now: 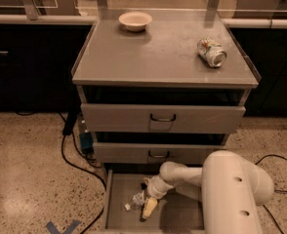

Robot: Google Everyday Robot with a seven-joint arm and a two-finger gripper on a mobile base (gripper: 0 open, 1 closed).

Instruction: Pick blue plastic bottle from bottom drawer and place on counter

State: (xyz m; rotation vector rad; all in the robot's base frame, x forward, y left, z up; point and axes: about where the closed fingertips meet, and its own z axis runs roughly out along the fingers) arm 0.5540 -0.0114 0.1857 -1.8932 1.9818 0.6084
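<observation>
The blue plastic bottle [135, 199] lies on its side in the bottom drawer [118, 213], which is pulled out near the floor. It is small and clear with a pale label. My gripper [147, 204] reaches down into the drawer from the right and sits right against the bottle's right side. My white arm [231, 189] fills the lower right of the view and hides the drawer's right part. The counter [158, 57] is the flat grey top of the cabinet, far above the gripper.
A crushed silver can [212, 52] lies at the counter's right and a small pale bowl [135, 20] at its back. The two upper drawers [162, 118] are slightly open above the gripper. Black cables [72, 155] run over the speckled floor at the left.
</observation>
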